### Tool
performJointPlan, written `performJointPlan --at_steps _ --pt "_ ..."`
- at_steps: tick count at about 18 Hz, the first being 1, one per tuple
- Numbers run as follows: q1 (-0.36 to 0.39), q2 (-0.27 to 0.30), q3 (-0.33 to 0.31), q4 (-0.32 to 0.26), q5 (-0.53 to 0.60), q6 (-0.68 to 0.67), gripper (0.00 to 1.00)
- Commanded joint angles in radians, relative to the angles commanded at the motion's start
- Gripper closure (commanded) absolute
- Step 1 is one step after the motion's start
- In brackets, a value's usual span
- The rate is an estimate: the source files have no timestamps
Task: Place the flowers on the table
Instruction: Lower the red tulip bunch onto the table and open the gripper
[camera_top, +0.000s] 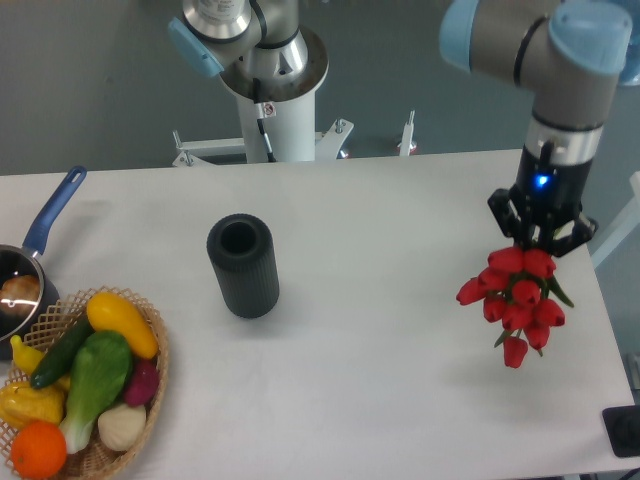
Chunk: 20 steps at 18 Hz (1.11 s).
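Nearest to us, at the lower left corner, we see a wicker basket (155, 385) heaped with produce: an orange (38, 449), a pale garlic bulb (121, 426), a green leafy vegetable (92, 378), a dark cucumber (60, 352) and a yellow squash (120, 322), with more yellow pieces along its left side. Just behind the basket we find a small saucepan (18, 300) with a blue handle (55, 210) angled up and to the right; something pale lies inside it, which we cannot identify.

Further in, toward the middle of the white table (380, 350), we see a dark ribbed cylindrical vase (242, 265) standing upright with its open mouth facing up, well apart from the basket.

On the right side we find the flowers (515, 300), a bunch of red tulips with a few green leaves, hanging blossoms-down and slightly tilted over the table near its right edge. We cannot tell whether the lowest blossoms touch the surface. The gripper (540, 235) comes down from above, its black fingers clamped together on the stems at the top of the bunch. A blue light glows on the wrist just above it.

At the back we see the arm's white base column (280, 110) rising behind the far edge of the table.
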<state>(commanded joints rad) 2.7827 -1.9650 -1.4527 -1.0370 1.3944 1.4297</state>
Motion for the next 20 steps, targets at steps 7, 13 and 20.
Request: performJointPlan --at_steps 7,13,20 --pt "-0.034 -0.038 -0.003 0.015 0.057 -0.011 1.0" --pt "-0.034 -0.029 -0.084 0.037 0.049 -0.006 0.0" --pt "-0.02 -0.023 -0.103 0.083 0.048 0.0 0.0"
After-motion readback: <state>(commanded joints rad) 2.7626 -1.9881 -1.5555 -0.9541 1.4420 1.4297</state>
